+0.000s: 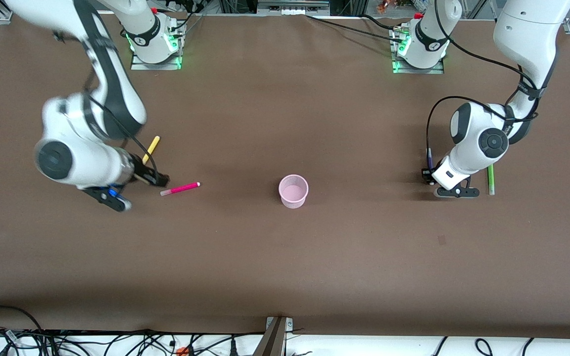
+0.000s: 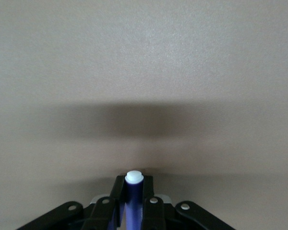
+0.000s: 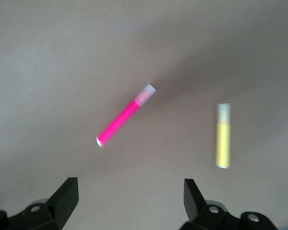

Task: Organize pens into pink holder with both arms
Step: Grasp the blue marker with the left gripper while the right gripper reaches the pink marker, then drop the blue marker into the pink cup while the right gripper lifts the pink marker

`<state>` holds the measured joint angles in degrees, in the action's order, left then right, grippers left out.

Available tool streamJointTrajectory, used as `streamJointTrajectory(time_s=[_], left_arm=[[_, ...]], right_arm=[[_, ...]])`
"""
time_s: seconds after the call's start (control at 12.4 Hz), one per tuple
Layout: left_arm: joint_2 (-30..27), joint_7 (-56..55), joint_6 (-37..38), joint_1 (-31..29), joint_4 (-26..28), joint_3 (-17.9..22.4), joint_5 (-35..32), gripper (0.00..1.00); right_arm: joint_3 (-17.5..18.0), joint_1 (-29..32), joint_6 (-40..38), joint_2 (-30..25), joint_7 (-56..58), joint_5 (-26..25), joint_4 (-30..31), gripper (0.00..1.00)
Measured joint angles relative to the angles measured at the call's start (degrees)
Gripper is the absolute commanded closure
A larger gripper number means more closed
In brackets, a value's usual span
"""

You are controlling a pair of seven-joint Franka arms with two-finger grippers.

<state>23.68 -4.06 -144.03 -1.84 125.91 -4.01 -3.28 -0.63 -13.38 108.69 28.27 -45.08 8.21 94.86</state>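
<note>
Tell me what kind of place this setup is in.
Most likely a robotics lab. Two bench-mounted arms stand on a brown-covered table framed by aluminium rails, with loose cables along its edge. Only test props lie on it: a pink holder and pens such as the magenta pen.

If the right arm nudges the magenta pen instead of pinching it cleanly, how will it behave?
The magenta pen looks slim, round and rigid, lying flat on the table, so it would probably roll or skate away. It seems light. The right tool, open above it, likely needs to straddle it squarely.

four pens: magenta pen point(image 1: 180, 188), yellow pen point(image 1: 151, 149), green pen point(image 1: 490, 179), purple pen point(image 1: 430, 159), one pink holder point(image 1: 293, 191), two arms, two grippers
</note>
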Motion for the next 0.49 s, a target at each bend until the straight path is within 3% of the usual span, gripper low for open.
streamJointTrajectory(time_s=[0.16,0.32,0.49], left_arm=[[-1.5,0.0,11.5,0.0,-6.2,-0.9,0.0,1.0],[-2.4,0.6,22.3,0.0,-13.7,-2.1,0.7,1.0],[-2.7,8.9,25.7,0.1,-17.3,-3.0,7.7,1.0]], right_arm=[[0.1,-1.4,6.4,6.5,-10.2,3.0,-0.1,0.06],[0.1,-2.1,7.4,9.6,-14.7,3.8,-0.4,0.06],[0.1,-2.2,7.4,10.9,-15.6,4.1,-0.3,0.12]])
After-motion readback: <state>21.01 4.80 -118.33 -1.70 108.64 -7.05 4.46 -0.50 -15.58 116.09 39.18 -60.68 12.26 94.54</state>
